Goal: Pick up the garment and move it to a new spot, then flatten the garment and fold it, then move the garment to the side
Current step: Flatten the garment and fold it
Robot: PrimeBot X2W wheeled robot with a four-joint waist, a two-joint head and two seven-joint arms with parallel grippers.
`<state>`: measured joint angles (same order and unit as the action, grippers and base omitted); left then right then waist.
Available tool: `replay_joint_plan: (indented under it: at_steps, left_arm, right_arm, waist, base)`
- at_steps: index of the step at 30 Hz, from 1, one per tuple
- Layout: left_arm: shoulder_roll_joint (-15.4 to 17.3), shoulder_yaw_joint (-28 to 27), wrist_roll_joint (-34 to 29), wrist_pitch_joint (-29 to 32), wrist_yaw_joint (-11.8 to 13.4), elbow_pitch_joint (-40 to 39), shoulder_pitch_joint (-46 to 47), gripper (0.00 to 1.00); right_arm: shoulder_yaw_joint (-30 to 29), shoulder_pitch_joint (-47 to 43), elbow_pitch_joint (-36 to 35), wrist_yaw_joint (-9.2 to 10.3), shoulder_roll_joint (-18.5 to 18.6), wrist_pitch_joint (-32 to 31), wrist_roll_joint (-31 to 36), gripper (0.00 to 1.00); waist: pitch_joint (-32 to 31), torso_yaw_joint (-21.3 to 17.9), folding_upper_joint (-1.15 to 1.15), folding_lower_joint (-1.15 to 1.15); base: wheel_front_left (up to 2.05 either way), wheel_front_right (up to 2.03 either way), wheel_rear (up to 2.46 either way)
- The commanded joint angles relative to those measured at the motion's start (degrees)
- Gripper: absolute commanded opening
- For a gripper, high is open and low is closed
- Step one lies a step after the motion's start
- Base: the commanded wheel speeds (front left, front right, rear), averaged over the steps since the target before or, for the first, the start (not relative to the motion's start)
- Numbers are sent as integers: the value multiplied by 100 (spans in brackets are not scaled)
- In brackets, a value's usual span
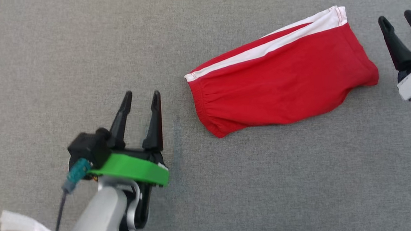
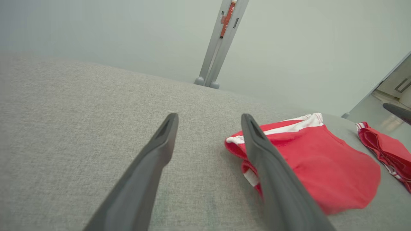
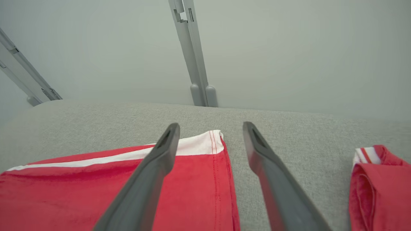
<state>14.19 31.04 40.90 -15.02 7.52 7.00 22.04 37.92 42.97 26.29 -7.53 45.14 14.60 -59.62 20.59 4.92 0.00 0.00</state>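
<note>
Lying on cloth (image 1: 84,48), the garment (image 1: 280,81) is flanked by the left gripper (image 1: 141,94) at eight o'clock and right gripper (image 1: 395,17) at three, fingers spread.

Red garment (image 1: 287,84), white stripe; grey cloth surface (image 1: 84,48).

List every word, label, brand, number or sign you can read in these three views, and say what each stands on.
No text can be read in these views.
The red garment shows white stripes, no print or label.
The white strip beside the left arm looks blank.
The orange strip on the grey post is too small to show any marks.
</note>
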Motion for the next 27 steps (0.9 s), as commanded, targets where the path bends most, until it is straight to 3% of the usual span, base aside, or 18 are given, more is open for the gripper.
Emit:
replay_joint_plan:
  at_steps: [1,8,12,20,27]
  left_arm:
    - [-110,-127,-307,-14,87,-125,-361,100]
    - [-702,-609,-1873,-16,229,-622,-1308,100]
    - [-966,-666,-2252,-17,132,-650,-1524,100]
    - [-1116,-573,-2580,-17,-129,-640,-1532,100]
    - [-1128,-473,-2433,-18,-83,-775,-1410,100]
  right_arm:
    - [-114,-219,59,10,-54,43,76,100]
    - [-823,-1145,421,10,-442,36,375,100]
    - [-1055,-1221,749,10,-539,-275,519,100]
    - [-1349,-503,1642,9,-820,-1318,1259,100]
    - [-1361,40,2461,10,-925,-1761,2018,100]
  waist:
    - [-417,-1,0,0]
    - [-549,281,0,0]
    - [-456,511,0,0]
    - [-181,853,0,0]
    - [46,1086,0,0]
  base:
    - [0,0,0]
    - [0,0,0]
    - [0,0,0]
    - [0,0,0]
    - [0,0,0]
